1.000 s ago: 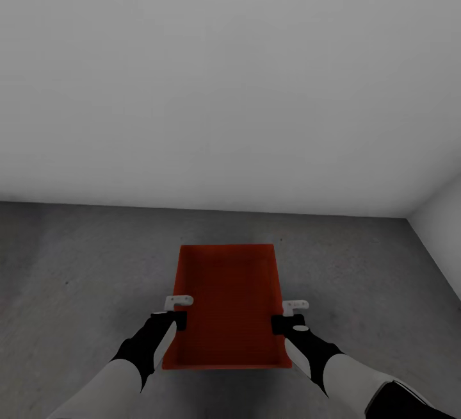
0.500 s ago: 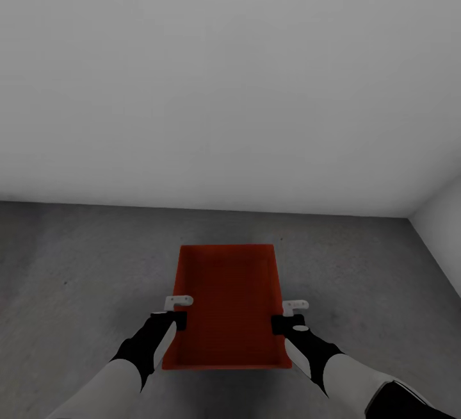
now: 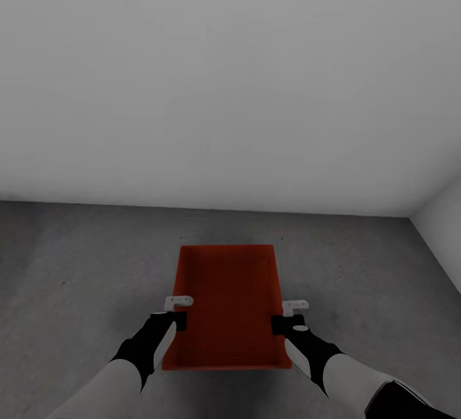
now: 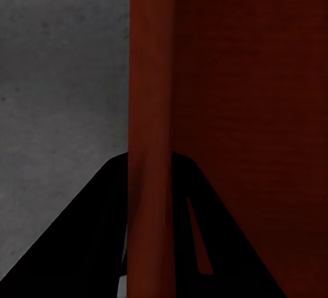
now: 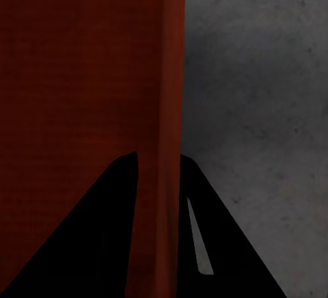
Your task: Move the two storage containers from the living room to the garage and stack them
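Note:
One orange-red storage container (image 3: pixel 227 303) lies lengthwise in front of me over the dark grey concrete floor (image 3: pixel 77 278) of the garage. My left gripper (image 3: pixel 174 320) is shut on its left wall and my right gripper (image 3: pixel 282 323) on its right wall. In the left wrist view the thin red wall (image 4: pixel 154 106) runs between the two dark fingers (image 4: pixel 75 243). The right wrist view has the other wall (image 5: pixel 171 72) clamped the same way by the right gripper (image 5: pixel 158 168). Whether the box rests on the floor or hangs just above it, I cannot tell. The second container is out of view.
A plain pale grey wall (image 3: pixel 224 86) rises a short way beyond the container. A second pale wall (image 3: pixel 442 227) meets it at a corner on the right. Bare concrete stretches to the left and right of the box.

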{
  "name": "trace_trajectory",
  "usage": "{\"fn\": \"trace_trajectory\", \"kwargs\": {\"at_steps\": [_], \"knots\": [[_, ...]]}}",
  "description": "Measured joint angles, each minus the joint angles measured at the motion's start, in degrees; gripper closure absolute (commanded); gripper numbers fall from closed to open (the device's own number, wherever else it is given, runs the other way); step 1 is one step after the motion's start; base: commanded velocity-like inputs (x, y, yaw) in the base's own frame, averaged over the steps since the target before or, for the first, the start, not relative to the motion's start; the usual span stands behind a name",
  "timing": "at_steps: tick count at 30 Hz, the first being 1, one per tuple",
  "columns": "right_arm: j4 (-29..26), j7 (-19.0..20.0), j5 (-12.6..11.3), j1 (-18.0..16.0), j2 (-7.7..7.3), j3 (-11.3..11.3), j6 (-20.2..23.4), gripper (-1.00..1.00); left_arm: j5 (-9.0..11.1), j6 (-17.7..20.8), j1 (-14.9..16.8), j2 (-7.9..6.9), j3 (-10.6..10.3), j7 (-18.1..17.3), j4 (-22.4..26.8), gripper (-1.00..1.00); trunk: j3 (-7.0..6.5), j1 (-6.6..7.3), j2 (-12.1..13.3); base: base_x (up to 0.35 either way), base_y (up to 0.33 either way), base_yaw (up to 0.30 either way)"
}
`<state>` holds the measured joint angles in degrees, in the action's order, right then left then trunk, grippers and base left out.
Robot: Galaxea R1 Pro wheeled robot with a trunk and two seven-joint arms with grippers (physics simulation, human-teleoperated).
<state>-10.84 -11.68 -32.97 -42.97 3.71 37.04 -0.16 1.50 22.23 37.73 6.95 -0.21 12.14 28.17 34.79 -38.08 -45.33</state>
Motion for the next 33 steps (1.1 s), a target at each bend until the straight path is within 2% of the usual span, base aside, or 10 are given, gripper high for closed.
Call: {"fn": "trace_trajectory", "kwargs": {"at_steps": [4,9,33], "knots": [[0.0,0.0,0.0,0.0,-0.01,0.0,0.1,1.00,0.0,0.0,0.0,0.01,0.0,0.0,-0.1,1.00,0.72,-0.88,-1.6,0.000,0.000,0.000],[0.0,0.0,0.0,0.0,-0.01,0.0,0.0,1.00,0.0,0.0,0.0,0.01,0.0,0.0,0.0,1.00,0.73,-0.88,-1.6,0.000,0.000,0.000],[0.0,0.0,0.0,0.0,0.00,0.0,0.0,1.00,0.0,0.0,0.0,0.00,0.0,0.0,0.0,1.00,5.03,-6.15,-11.2,0.000,0.000,0.000]]}}
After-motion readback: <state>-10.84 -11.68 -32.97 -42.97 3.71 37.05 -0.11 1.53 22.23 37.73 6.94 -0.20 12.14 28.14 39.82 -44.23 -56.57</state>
